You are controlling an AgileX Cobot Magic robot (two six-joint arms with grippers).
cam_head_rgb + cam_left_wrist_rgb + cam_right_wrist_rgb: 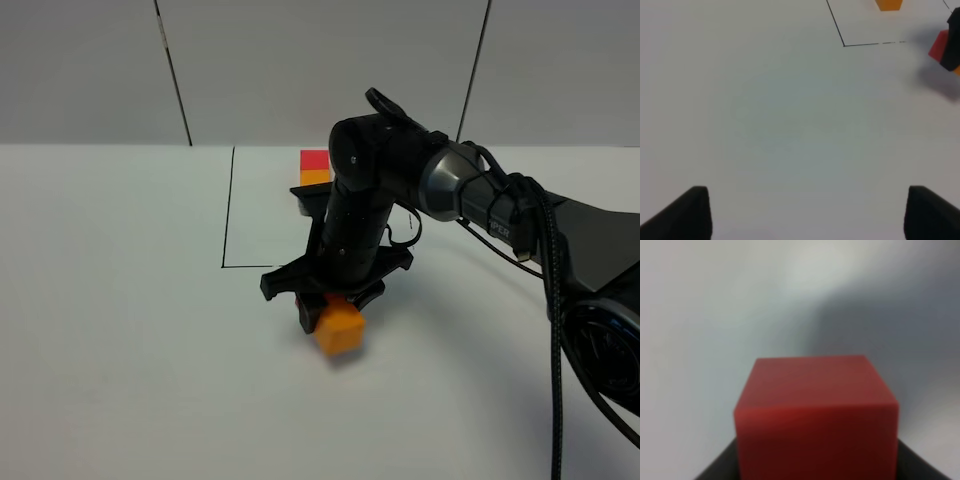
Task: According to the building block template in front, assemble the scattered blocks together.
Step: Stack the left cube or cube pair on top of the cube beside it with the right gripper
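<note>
My right gripper [322, 298] is shut on the scattered red cube [815, 410] and holds it low over the table. The cube sits right against the scattered orange cube [338, 329], which is carried off the table along with it. The red cube also shows at the edge of the left wrist view [940, 45]. The template stands behind the arm: a small red cube [315, 159] on a small orange cube [315, 177], inside a thin black-line square [228, 200]. My left gripper [810, 215] is open and empty over bare table, and it is out of the exterior view.
A white table [120, 330] carries everything, with a grey panelled wall [300, 60] behind it. The right arm's cables [550, 300] hang at the right side. The corner of the black-line square [844, 45] lies ahead of the left gripper.
</note>
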